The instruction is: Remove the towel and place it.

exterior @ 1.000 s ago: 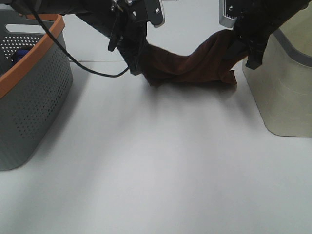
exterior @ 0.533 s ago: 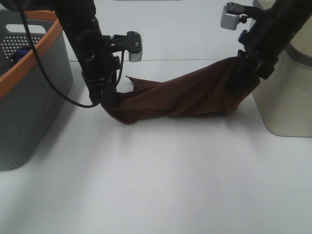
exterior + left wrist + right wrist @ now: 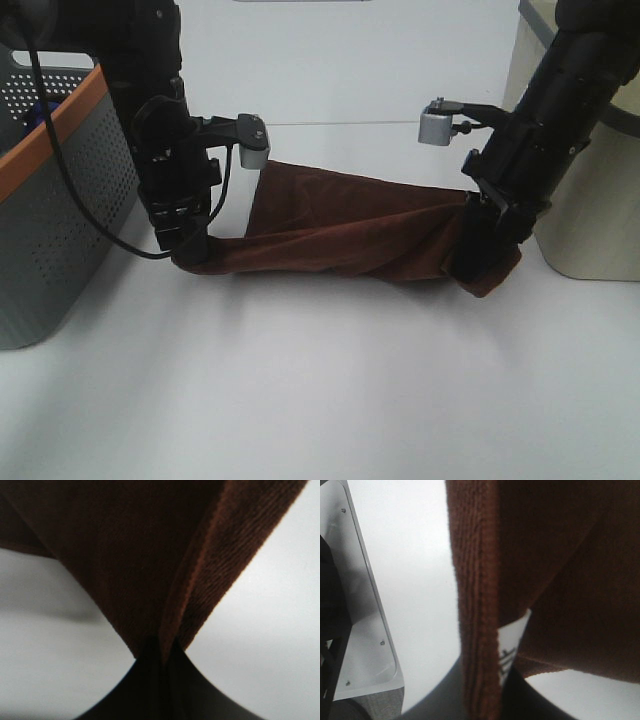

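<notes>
A dark brown towel stretches between my two grippers, low over the white table. My left gripper is shut on the towel's left end, and my right gripper is shut on its right end. The towel's middle sags and looks to touch the table. In the left wrist view the towel fans out from the shut jaws. In the right wrist view the towel fills most of the frame, with a white label near the jaws.
A grey perforated basket with an orange rim stands at the left, close to the left arm. A pale beige bin stands at the right, just behind the right arm.
Both grippers have come down and toward the front with the towel, and moved farther apart. The towel is now stretched wider and lies lower on the table.
</notes>
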Robot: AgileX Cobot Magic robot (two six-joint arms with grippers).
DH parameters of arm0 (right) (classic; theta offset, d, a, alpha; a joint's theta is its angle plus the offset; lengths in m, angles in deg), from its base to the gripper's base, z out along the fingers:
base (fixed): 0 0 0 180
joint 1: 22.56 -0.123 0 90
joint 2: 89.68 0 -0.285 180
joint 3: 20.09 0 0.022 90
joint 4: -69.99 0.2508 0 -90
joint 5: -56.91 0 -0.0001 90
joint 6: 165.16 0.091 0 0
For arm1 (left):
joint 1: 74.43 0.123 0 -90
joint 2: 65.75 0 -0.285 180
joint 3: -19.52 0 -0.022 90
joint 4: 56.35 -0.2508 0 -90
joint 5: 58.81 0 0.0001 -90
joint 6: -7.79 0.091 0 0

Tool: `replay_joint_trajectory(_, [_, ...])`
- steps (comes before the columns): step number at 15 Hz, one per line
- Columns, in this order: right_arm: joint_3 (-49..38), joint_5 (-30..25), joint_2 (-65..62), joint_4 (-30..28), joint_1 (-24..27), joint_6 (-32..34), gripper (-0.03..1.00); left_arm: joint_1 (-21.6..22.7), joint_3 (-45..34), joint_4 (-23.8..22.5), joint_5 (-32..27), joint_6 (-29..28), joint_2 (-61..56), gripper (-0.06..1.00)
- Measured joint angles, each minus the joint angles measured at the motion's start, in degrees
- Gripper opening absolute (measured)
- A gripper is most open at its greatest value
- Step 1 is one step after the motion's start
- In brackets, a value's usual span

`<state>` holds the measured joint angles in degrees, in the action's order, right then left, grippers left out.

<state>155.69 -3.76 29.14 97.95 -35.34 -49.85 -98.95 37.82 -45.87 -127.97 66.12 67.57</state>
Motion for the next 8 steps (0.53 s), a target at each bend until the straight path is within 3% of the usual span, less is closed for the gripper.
replay_joint_trajectory(4, [-6.4, 1.1, 0.0, -0.5, 0.0, 4.6, 0.05, 0.0, -4.5, -0.1, 0.0, -0.1, -3.3, 0.0])
replay_joint_trajectory(8, [-11.1, 3.0, -0.1, 0.8, 0.0, 7.4, 0.18, 0.0, -9.7, -0.7, -0.1, -0.1, -3.8, 0.0])
